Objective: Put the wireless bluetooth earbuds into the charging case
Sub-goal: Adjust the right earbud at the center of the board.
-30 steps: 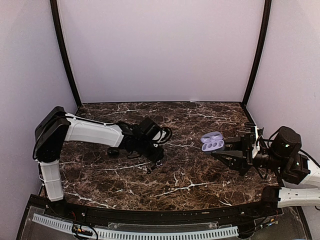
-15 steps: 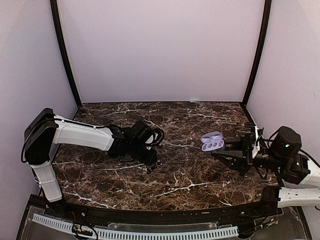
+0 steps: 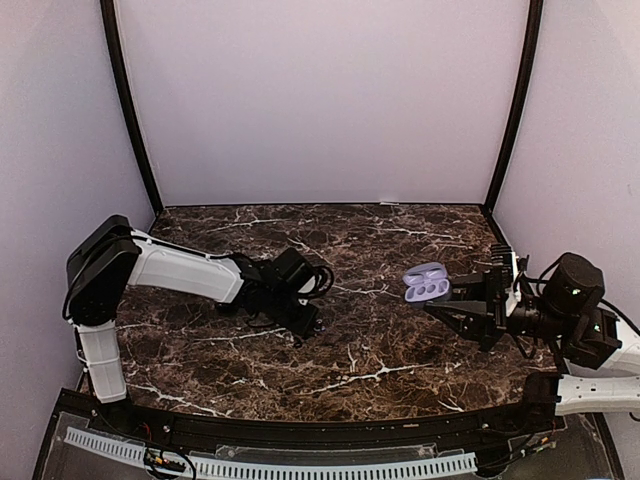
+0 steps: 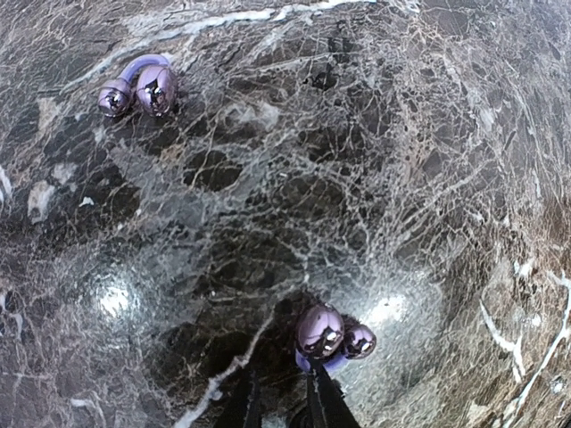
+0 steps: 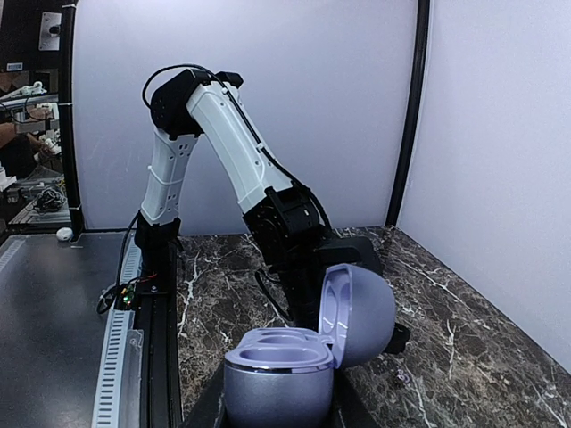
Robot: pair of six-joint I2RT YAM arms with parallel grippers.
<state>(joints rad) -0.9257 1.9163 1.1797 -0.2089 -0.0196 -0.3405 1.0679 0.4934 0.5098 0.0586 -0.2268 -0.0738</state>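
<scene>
Two shiny purple earbuds lie on the dark marble table in the left wrist view. One earbud (image 4: 138, 87) is far off at the upper left. The other earbud (image 4: 332, 337) sits right at the tip of my left gripper's right finger (image 4: 319, 397). My left gripper (image 4: 281, 374) (image 3: 308, 325) is low over the table, its jaws a narrow gap apart with nothing between them. My right gripper (image 3: 447, 303) (image 5: 277, 412) is shut on the lavender charging case (image 3: 425, 283) (image 5: 277, 379), held off the table. The case's lid (image 5: 361, 316) stands open and both wells are empty.
The left arm (image 5: 223, 125) reaches across the table to the left of the case. Black frame posts (image 3: 130, 120) and pale walls close in the back and sides. A white cable track (image 3: 270, 465) runs along the near edge.
My left gripper's jaws have narrowed, and the left arm swayed slightly while staying over the same spot. The right arm and the case have not moved.
</scene>
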